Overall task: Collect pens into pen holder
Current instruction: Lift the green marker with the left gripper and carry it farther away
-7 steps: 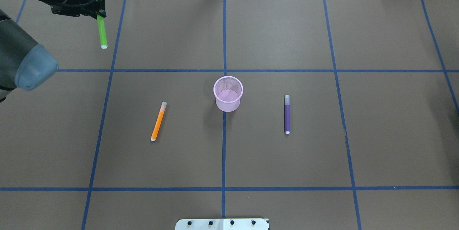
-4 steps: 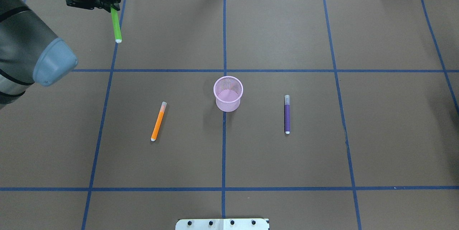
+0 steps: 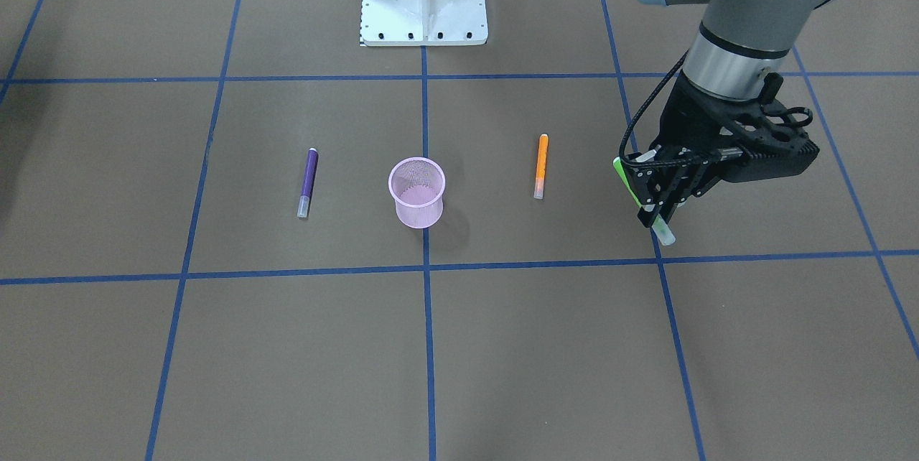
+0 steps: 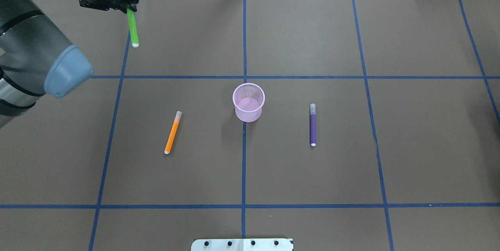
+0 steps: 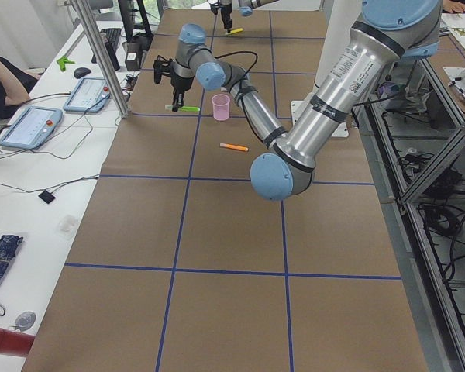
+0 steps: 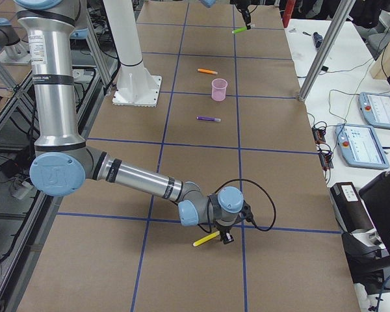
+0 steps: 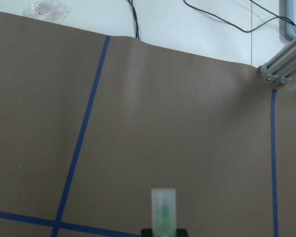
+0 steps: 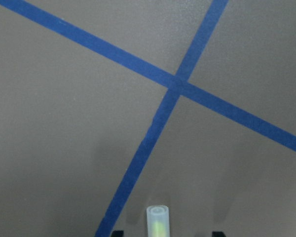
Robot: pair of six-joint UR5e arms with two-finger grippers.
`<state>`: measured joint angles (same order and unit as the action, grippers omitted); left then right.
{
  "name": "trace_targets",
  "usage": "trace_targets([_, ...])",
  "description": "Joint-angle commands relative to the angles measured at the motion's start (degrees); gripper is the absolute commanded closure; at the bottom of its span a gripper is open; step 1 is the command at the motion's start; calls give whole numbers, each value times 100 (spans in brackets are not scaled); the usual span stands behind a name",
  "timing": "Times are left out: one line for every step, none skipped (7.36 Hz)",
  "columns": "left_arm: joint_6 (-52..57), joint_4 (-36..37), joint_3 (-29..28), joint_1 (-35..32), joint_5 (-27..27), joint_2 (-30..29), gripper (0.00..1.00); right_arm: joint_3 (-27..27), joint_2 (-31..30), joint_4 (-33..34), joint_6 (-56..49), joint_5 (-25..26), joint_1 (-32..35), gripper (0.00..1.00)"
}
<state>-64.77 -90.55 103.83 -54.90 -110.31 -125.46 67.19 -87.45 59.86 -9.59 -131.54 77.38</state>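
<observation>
At 10 o'clock from the pen holder [image 4: 248, 115] in the overhead view, left gripper [image 4: 130, 7] is clamped on the green pen [image 4: 134, 30]. It pinches near the pale cap end, long barrel sticking out free, and looks lifted off the table [image 4: 351, 165]. Orange pen [image 4: 172, 133] lies flat at 8 o'clock of the holder, purple pen [image 4: 313, 126] flat at 4 o'clock, both well apart from it. Yellow pen [image 6: 205, 240] is far out toward 3 o'clock, off the overhead frame, right at the right gripper [image 6: 226, 235]; can't tell if that one is gripping or spread.

Handling guess: pens light, stiff, smooth round plastic, so they may roll or swivel in the jaws. A mid-barrel pinch across the width should hold steadier than an end grip. Mesh holder looks light too, easy to knock over.

Count: four pens, one holder with nothing visibly inside, two grippers.
</observation>
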Motion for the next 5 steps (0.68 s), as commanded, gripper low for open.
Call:
trace_targets([-264,2,-29,295,290,-118,100,-39,0,0,1,-12,5,38])
trace_targets([-264,2,-30,296,291,-119,100,-39,0,0,1,-20,-4,42])
trace_targets([-264,2,-30,296,291,-119,100,-39,0,0,1,-21,-13,46])
trace_targets([-264,2,-38,296,291,-119,100,-30,0,0,1,-21,-56,46])
trace_targets([-264,2,-47,305,291,-119,100,-30,0,0,1,-21,-57,46])
